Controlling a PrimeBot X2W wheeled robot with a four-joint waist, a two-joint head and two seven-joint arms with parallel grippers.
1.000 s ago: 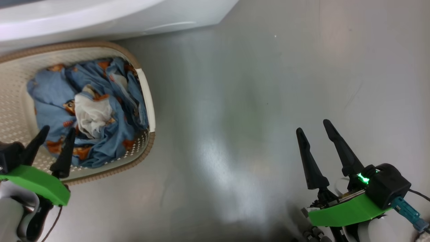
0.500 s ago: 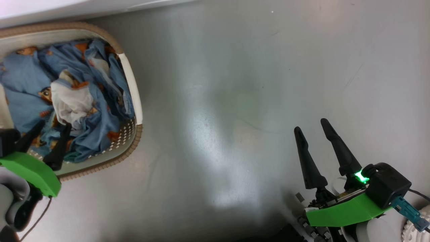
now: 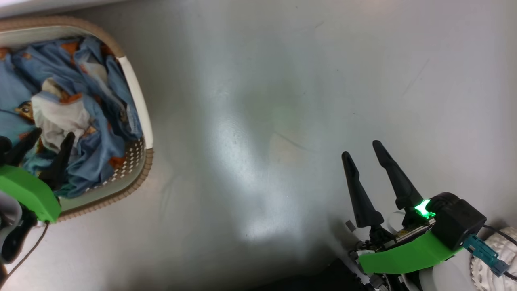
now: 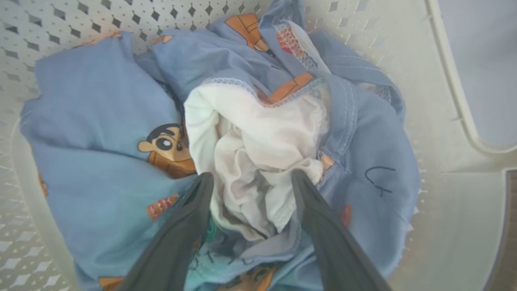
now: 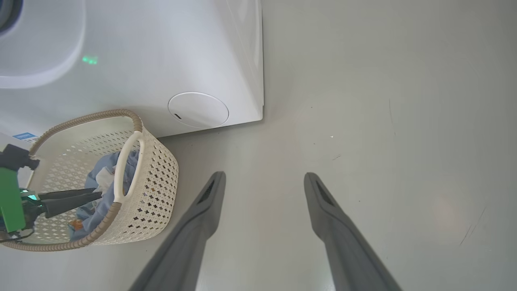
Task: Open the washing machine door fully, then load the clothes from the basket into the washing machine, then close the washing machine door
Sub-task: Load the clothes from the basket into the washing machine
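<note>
Our left gripper [image 4: 251,174] hangs inside the basket [image 4: 436,202], its two dark fingers spread wide and straddling the small white garment [image 4: 258,133] at the top of the heap, with nothing pinched between them yet. Over the past second it has mainly lowered toward that white bundle from just above the heap. Our head has also swung, so the basket now sits further toward the left of the head view; that is the camera's doing, and the basket itself has not moved. The clothes [image 4: 101,93], light blue with orange cartoon prints, lie crumpled around and under the white piece, all inside the basket and none lifted out. We read this as the start of the loading step: the fingers look lined up for a first pinch, and closing them here should take the white piece and probably a fold of the blue cloth with it. Well apart from the basket, on its right, our right gripper [image 3: 361,147] hovers over bare grey floor [image 3: 258,101], fingers parted and empty, as it was a second ago. Just beyond the basket stands the washing machine [image 5: 161,60], its round service flap [image 5: 198,110] close to the basket's far rim; whether the washing machine door stands fully open we cannot tell.
</note>
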